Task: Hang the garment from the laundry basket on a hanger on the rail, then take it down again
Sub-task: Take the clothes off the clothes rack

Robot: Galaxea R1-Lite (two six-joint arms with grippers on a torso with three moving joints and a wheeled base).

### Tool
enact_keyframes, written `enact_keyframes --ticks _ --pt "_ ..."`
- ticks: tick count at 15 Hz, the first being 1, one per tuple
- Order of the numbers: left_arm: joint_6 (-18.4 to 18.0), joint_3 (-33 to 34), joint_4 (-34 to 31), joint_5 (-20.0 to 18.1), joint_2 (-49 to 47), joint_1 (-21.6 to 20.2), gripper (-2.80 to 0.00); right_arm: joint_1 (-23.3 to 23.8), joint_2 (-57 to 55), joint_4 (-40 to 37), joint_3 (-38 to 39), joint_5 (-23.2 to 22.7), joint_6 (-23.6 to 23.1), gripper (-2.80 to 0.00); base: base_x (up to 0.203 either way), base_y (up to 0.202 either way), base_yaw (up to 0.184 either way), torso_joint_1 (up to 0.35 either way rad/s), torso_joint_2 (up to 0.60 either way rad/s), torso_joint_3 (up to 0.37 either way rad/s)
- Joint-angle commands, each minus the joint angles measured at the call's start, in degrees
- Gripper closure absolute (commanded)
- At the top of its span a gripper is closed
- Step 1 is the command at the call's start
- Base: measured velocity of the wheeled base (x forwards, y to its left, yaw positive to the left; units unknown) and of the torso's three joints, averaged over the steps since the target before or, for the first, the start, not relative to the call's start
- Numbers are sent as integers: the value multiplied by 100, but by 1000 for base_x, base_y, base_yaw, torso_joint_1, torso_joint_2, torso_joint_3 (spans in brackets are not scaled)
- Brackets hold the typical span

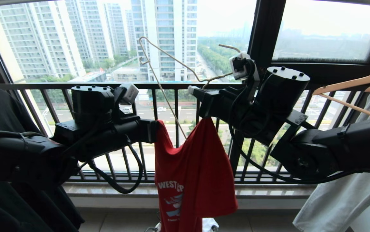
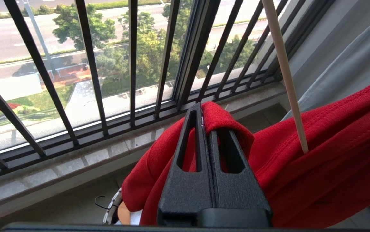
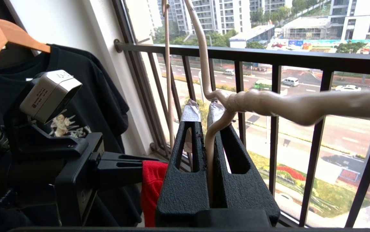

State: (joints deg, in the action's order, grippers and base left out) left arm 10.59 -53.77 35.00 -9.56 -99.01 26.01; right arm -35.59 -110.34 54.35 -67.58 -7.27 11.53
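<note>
At centre frame the red garment (image 1: 193,167) hangs limp and light, pinched at a top edge by the left gripper (image 1: 154,130), while the right gripper (image 1: 193,90) clamps the thin, springy hanger (image 1: 172,61) below its twisted neck, its soundest hold.

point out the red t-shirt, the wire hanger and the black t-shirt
red T-shirt (image 1: 201,154), head view, on the chest cloth above the lettering
wire hanger (image 1: 172,59), head view, on its sloping upper arm
black T-shirt (image 3: 88,83), right wrist view, on its shoulder
</note>
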Motion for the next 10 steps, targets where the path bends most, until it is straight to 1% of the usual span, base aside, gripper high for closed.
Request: enact_keyframes --ticks 1,4,5,8,10 --pt "-29 -28 -260 0 -39 61 0 107 -444 149 -13 -34 -157 0 0 0 0 0 0 0" --pt "-100 -138 -284 65 -466 28 0 140 -1082 903 -44 -73 -233 0 0 0 0 0 0 0" --pt "-105 -226 -267 108 -745 -61 0 153 -1280 1070 -134 -72 -237 0 0 0 0 0 0 0" --pt "-90 -587 -268 334 -1313 -263 0 364 -1686 1139 -450 -59 -253 0 0 0 0 0 0 0" --pt "-77 -508 -292 327 -980 -208 0 404 -1828 1132 -488 -59 -261 0 0 0 0 0 0 0"
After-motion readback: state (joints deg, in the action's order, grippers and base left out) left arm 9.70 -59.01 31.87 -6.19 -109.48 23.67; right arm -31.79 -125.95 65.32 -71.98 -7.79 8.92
